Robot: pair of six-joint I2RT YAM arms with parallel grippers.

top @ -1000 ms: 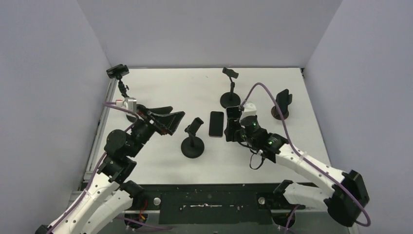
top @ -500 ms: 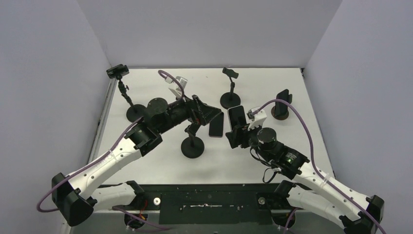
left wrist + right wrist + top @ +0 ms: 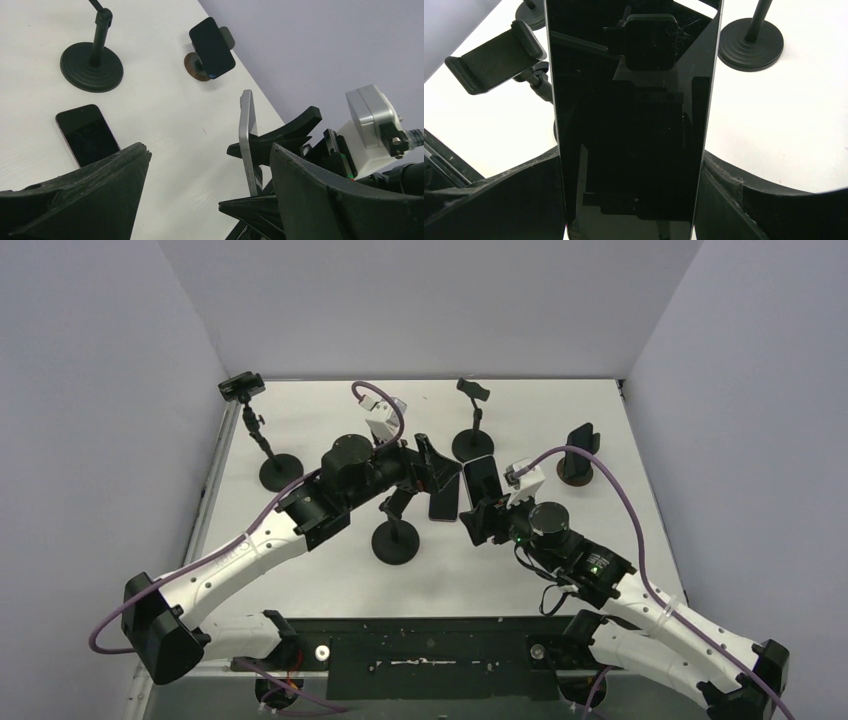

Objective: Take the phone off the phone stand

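The right gripper (image 3: 486, 512) was clamped on the phone (image 3: 484, 478) in the middle of the top view, up and right of the empty phone stand (image 3: 396, 530), and the left gripper (image 3: 210, 150), jaws wide apart just beside it, would best close slowly and straight so nothing slipped.

No text, brand, number or sign is legible: the upright phone (image 3: 634, 125), flat phone (image 3: 87, 134) and mounted phone (image 3: 212, 48) show dark screens, and a blue mark on the mounted one is too small to read.
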